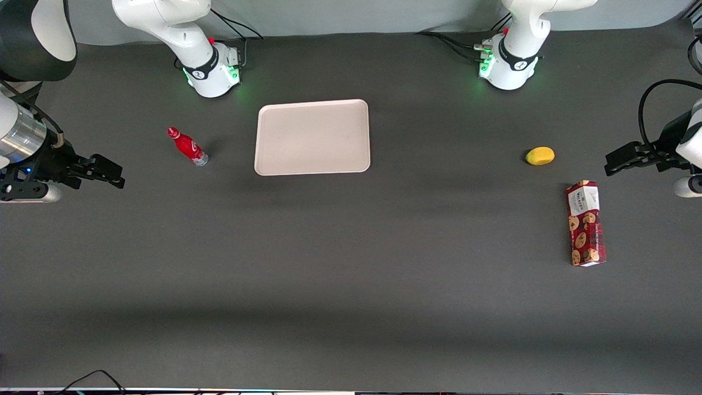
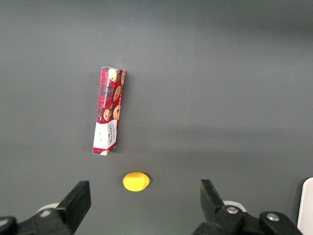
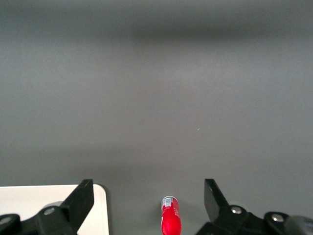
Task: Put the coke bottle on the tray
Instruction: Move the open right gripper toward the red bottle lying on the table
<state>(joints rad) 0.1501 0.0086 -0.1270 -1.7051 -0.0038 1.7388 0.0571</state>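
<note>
Table, dark grey mat. Tray sits bare near the middle, toward the arm bases. Cookie box and a yellow lemon-like fruit lie toward the parked arm's end; not needed. Coke bottle stands on the mat just beside the tray, toward the working arm's end, apart from it, upright I think.

My gripper hangs near the bottle, not touching, fingers spread wide, nothing held. Step in hand: approach, I'd say. Next I need to line the fingers around the bottle body, drop, close.

Right wrist view alone shows the bottle sitting between the spread fingers. Left wrist view shows only box, fruit and the tray's edge.
</note>
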